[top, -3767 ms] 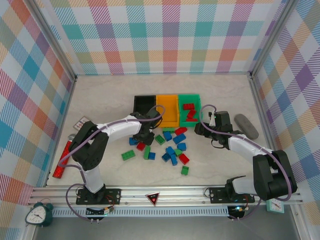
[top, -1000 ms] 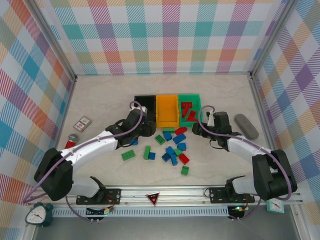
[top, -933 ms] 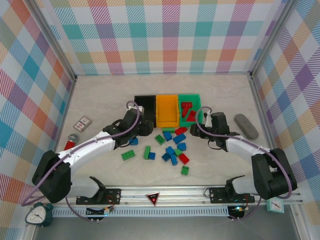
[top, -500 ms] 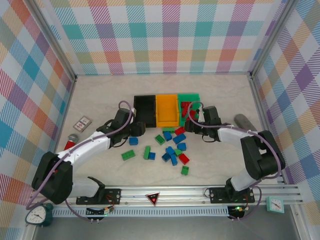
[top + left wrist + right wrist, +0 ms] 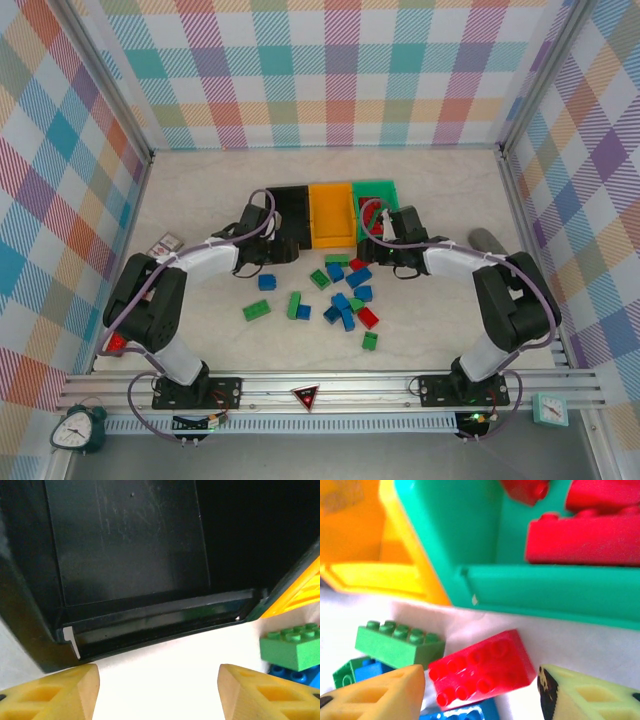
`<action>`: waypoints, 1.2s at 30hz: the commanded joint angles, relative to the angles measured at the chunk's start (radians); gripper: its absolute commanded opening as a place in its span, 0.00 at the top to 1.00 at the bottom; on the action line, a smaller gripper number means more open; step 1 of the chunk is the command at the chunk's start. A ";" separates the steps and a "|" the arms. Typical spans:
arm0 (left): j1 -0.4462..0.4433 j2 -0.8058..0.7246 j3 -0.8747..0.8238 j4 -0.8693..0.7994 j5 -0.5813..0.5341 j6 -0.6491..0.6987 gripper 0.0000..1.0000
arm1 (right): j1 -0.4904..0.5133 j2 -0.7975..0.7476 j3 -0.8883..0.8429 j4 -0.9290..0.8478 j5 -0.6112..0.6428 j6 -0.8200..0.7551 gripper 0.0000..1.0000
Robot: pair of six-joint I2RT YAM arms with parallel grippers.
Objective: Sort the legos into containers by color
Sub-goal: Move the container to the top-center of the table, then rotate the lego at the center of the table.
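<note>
The right gripper [image 5: 480, 692], jaws apart and empty, hovers over a red brick [image 5: 482, 667] lying on the table just outside the green bin [image 5: 470, 535], and should square up across its narrow sides before closing; the left gripper [image 5: 157, 692], likewise spread, faces the black bin [image 5: 130, 540].
</note>
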 commanded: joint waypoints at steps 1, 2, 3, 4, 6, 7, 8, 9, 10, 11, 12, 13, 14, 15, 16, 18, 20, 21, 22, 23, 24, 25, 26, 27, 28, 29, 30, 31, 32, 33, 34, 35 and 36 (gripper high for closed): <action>0.013 0.006 0.050 0.009 0.036 0.031 0.37 | 0.022 -0.045 0.022 -0.089 0.044 -0.019 0.38; 0.013 0.005 0.056 0.002 0.037 0.035 0.37 | 0.027 -0.047 0.020 -0.101 0.056 -0.014 0.38; 0.014 0.002 0.058 -0.004 0.037 0.039 0.36 | 0.033 -0.048 0.018 -0.112 0.064 -0.008 0.38; 0.014 -0.004 0.057 -0.010 0.035 0.041 0.37 | 0.038 -0.050 0.018 -0.125 0.074 -0.001 0.38; 0.016 -0.027 0.049 -0.017 0.041 0.044 0.36 | 0.046 -0.053 0.015 -0.133 0.089 0.010 0.38; 0.016 -0.043 0.038 -0.015 0.046 0.043 0.36 | 0.048 -0.051 0.016 -0.136 0.098 0.018 0.38; 0.015 -0.059 0.025 -0.011 0.050 0.043 0.36 | 0.051 -0.045 0.021 -0.142 0.106 0.024 0.37; 0.015 -0.074 0.013 -0.009 0.053 0.041 0.36 | 0.052 -0.037 0.028 -0.148 0.112 0.028 0.37; 0.015 -0.090 -0.003 -0.005 0.052 0.042 0.36 | 0.052 -0.024 0.039 -0.151 0.114 0.033 0.37; 0.016 -0.105 -0.017 -0.005 0.044 0.044 0.35 | 0.052 -0.011 0.051 -0.157 0.113 0.038 0.36; 0.015 -0.117 -0.030 -0.003 0.038 0.048 0.35 | 0.055 0.000 0.061 -0.161 0.110 0.044 0.36; 0.015 -0.134 -0.050 0.003 0.029 0.050 0.35 | 0.059 0.015 0.072 -0.162 0.106 0.053 0.36; 0.015 -0.151 -0.068 0.012 0.019 0.050 0.35 | 0.063 0.024 0.082 -0.163 0.098 0.063 0.36; 0.014 -0.166 -0.085 0.022 0.015 0.050 0.35 | 0.069 0.031 0.092 -0.163 0.092 0.070 0.36; 0.014 -0.185 -0.109 0.038 0.013 0.049 0.34 | 0.078 0.041 0.103 -0.166 0.095 0.078 0.36; 0.015 -0.221 -0.152 0.071 0.003 0.046 0.34 | 0.094 0.060 0.131 -0.182 0.117 0.085 0.35; 0.014 -0.256 -0.197 0.107 -0.002 0.044 0.34 | 0.105 0.085 0.161 -0.217 0.155 0.099 0.35; 0.015 -0.268 -0.214 0.122 -0.001 0.040 0.34 | 0.108 0.096 0.172 -0.230 0.172 0.107 0.35; 0.014 -0.280 -0.230 0.138 0.001 0.038 0.34 | 0.111 0.104 0.177 -0.246 0.191 0.121 0.35; 0.014 -0.292 -0.245 0.152 0.003 0.038 0.34 | 0.113 0.107 0.178 -0.250 0.203 0.136 0.35; 0.014 -0.301 -0.256 0.162 0.001 0.037 0.34 | 0.114 0.106 0.175 -0.250 0.214 0.148 0.35; 0.014 -0.308 -0.267 0.175 -0.002 0.033 0.34 | 0.118 0.102 0.172 -0.253 0.227 0.161 0.35; 0.014 -0.313 -0.273 0.182 -0.001 0.030 0.34 | 0.121 0.101 0.173 -0.258 0.239 0.170 0.35; 0.014 -0.313 -0.271 0.179 0.003 0.028 0.33 | 0.125 0.099 0.175 -0.271 0.252 0.178 0.35; 0.014 -0.312 -0.265 0.173 0.011 0.030 0.33 | 0.128 0.096 0.176 -0.280 0.263 0.184 0.35; 0.014 -0.313 -0.260 0.171 0.017 0.031 0.33 | 0.132 0.091 0.175 -0.285 0.270 0.192 0.35; 0.014 -0.314 -0.260 0.170 0.019 0.030 0.33 | 0.135 0.089 0.175 -0.285 0.275 0.196 0.35; 0.014 -0.315 -0.261 0.173 0.022 0.030 0.33 | 0.140 0.087 0.175 -0.290 0.282 0.205 0.35; 0.014 -0.316 -0.263 0.175 0.029 0.026 0.33 | 0.144 0.087 0.176 -0.293 0.289 0.212 0.35; 0.014 -0.317 -0.264 0.177 0.034 0.025 0.33 | 0.149 0.090 0.176 -0.293 0.296 0.218 0.35; 0.014 -0.317 -0.264 0.179 0.039 0.023 0.33 | 0.151 0.095 0.179 -0.291 0.298 0.226 0.35; 0.014 -0.318 -0.263 0.179 0.041 0.023 0.33 | 0.155 0.101 0.183 -0.289 0.301 0.234 0.35; 0.014 -0.319 -0.263 0.178 0.041 0.025 0.33 | 0.158 0.108 0.188 -0.287 0.304 0.238 0.35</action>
